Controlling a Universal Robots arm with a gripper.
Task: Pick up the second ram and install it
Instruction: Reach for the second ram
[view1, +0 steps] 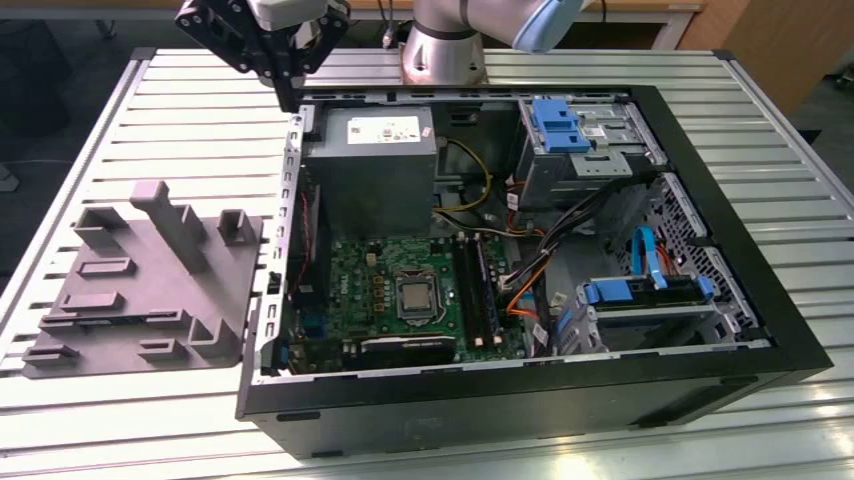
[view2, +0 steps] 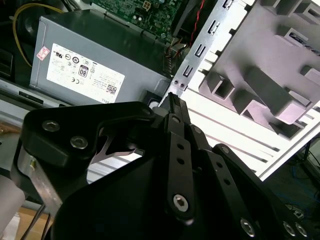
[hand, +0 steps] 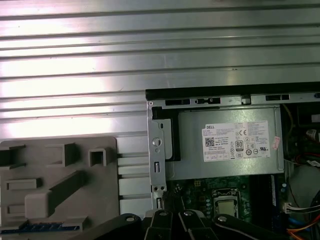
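I am hovering my narrow-pinched, empty end effector at the exterior view's upper left, judging the second ram, lying in the grey holder at that view's mid-left, light, stiff, fragile, best gripped by its long edges.

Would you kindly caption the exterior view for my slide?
Claw poised over a corner of the open computer case, grey fixture alongside.

The work surface is a table of ribbed, silvery metal slats, its frame edge showing along the exterior view's left. Bright light glares off the slats in the first wrist view — broad white bands. Behind the table, wooden furniture stands at the exterior view's right, and a dark floor lies beyond the left edge.
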